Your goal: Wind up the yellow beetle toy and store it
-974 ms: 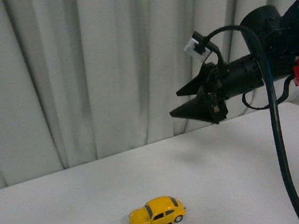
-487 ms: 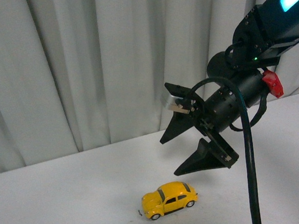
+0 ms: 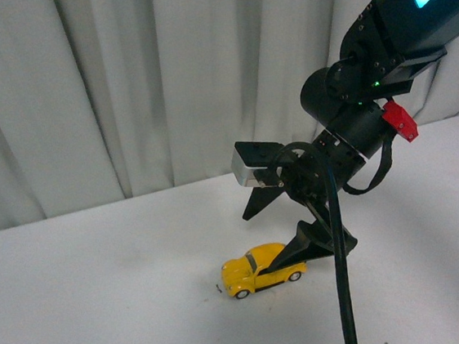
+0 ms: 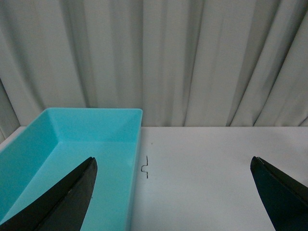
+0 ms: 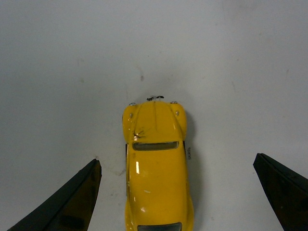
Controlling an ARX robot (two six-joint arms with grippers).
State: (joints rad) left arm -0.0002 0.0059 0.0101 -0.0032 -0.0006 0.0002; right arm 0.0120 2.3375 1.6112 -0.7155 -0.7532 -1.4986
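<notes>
**Right tool straddling the beetle, nothing gripped yet**

The small glossy yellow beetle toy car (image 3: 244,274) sits on the white worktop (image 3: 103,300), well back from the front edge and about midway along it, nose toward the left edge. My right tool (image 3: 260,241) is spread wide and empty. The wrist view shows the car centred lengthwise between the fingers, which I read as a line-up for closing on its flanks. I can't tell whether the fingers are down at wheel level. My left tool (image 4: 172,161) is also wide open and empty, facing the turquoise plastic bin (image 4: 72,139) by the curtain-side edge, probably parked there for the storing step.
</notes>
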